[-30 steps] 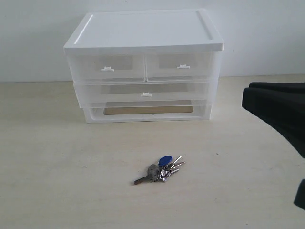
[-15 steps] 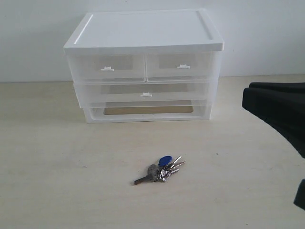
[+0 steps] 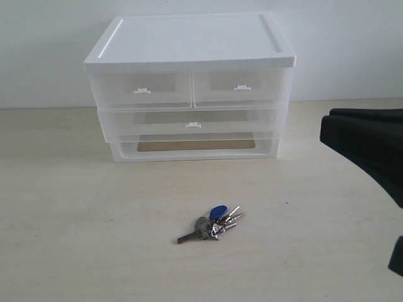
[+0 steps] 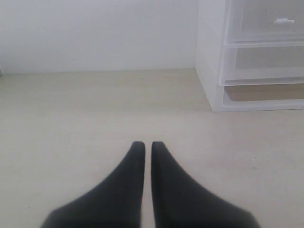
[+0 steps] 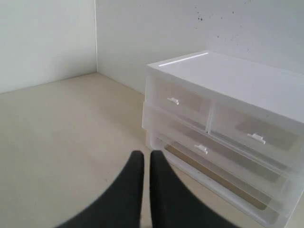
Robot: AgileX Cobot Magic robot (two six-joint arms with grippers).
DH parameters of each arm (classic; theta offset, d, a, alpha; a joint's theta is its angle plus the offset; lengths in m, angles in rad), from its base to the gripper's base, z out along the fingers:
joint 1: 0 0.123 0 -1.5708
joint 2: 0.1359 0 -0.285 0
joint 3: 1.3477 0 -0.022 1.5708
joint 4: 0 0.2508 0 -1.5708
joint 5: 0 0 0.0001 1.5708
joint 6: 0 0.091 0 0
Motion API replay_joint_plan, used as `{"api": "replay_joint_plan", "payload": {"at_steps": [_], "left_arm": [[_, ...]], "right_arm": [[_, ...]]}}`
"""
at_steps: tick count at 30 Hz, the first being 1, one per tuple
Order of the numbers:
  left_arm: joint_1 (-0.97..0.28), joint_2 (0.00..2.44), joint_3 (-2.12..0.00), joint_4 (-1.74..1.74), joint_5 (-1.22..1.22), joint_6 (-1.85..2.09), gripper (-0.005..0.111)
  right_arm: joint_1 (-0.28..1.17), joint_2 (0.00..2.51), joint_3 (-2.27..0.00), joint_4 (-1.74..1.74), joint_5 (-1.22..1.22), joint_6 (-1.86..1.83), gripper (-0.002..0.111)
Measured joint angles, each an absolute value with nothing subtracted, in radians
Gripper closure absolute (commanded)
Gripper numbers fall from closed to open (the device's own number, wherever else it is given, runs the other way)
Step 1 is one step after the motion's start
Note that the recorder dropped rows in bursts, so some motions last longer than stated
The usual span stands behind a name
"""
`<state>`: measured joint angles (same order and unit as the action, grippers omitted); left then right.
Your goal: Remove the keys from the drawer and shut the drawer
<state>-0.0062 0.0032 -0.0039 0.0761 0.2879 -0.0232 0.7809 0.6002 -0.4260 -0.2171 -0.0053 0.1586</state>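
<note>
The keys, silver with a blue oval tag and a dark grey fob, lie on the table in front of the drawer unit. The upper left drawer with its white tab handle sits flush with its twin, closed; it also shows in the right wrist view as the drawer. My right gripper is shut with nothing in it, hovering at the right edge of the exterior view as a black shape. My left gripper is shut and empty, over bare table left of the unit.
The white drawer unit stands against the back wall, with an upper right drawer and a full-width drawer below, both closed. A side wall meets the back wall at the left.
</note>
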Motion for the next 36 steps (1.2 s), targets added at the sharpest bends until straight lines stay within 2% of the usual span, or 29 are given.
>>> {"api": "replay_joint_plan", "payload": {"at_steps": [14,22,30,36], "left_arm": [[-0.006,0.003,-0.004,0.076,0.288,-0.023,0.102],[-0.006,0.003,-0.004,0.076,0.288,-0.023,0.102],[-0.006,0.003,-0.004,0.076,0.288,-0.023,0.102],[-0.006,0.003,-0.004,0.076,0.289,-0.023,0.102]], "right_arm": [[0.781,0.6,-0.424,-0.217,-0.028,0.127,0.106],[0.779,0.6,-0.326,-0.164,-0.362,-0.235,0.106],[0.779,0.516,-0.255,0.235,-0.477,-0.544,0.106],[0.779,0.38,-0.194,0.273,-0.545,-0.588,0.106]]}}
